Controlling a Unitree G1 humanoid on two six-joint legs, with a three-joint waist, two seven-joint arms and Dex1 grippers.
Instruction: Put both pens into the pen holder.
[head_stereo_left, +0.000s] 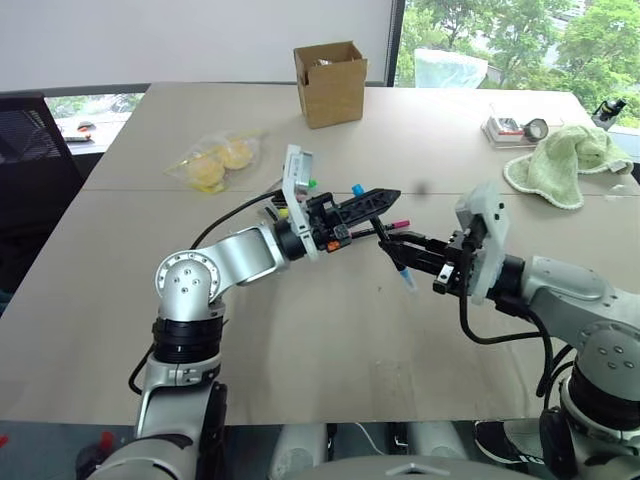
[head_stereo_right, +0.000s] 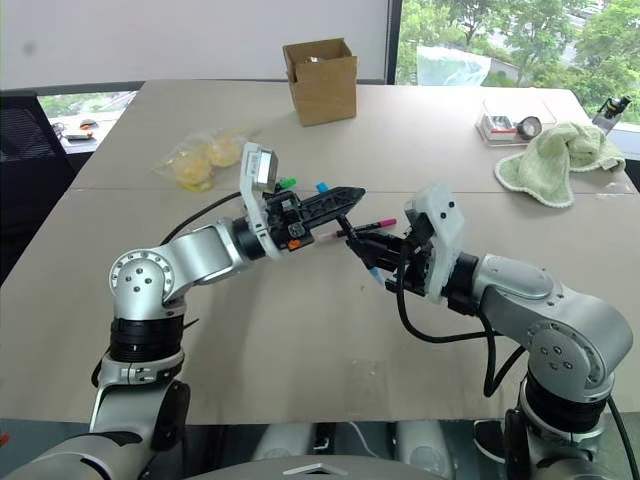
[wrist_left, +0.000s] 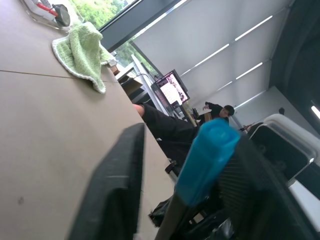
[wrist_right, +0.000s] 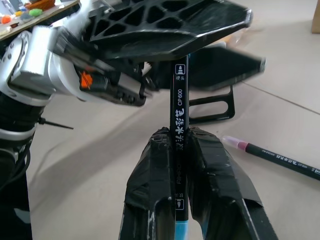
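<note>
On the beige desk (head_stereo_left: 330, 340), taking the brown cardboard box (head_stereo_left: 330, 83) at the far edge as landmark: to the left of the box and nearer the robot lies a clear bag of yellow items (head_stereo_left: 213, 163); nearer still, almost straight in front of the box, the left claw (head_stereo_left: 385, 200) is raised above the desk, its black fingers drawn close together around the upper end of the blue-capped pen (wrist_right: 179, 130); the left wrist view shows the bright blue cap (wrist_left: 206, 160) between the two fingers; whether they truly press on it I cannot tell. Behind the left arm, coloured marker tips (head_stereo_left: 300, 200) peek out; the black pen holder (wrist_right: 212, 102) stands on the desk just past the left claw, seen in the right wrist view. The magenta-ended pen (head_stereo_left: 392, 222) lies flat on the desk in front of the box, beside the claws, touched by neither. Slightly right of the box's line, nearest the robot, the right claw (head_stereo_left: 392, 243) is clamped shut on the lower barrel of the blue-capped pen, which slants with its pale blue end (head_stereo_left: 407, 282) downward. Far to the right of the box a green cloth (head_stereo_left: 565, 165) lies crumpled beside a small clear tray (head_stereo_left: 515, 128).
</note>
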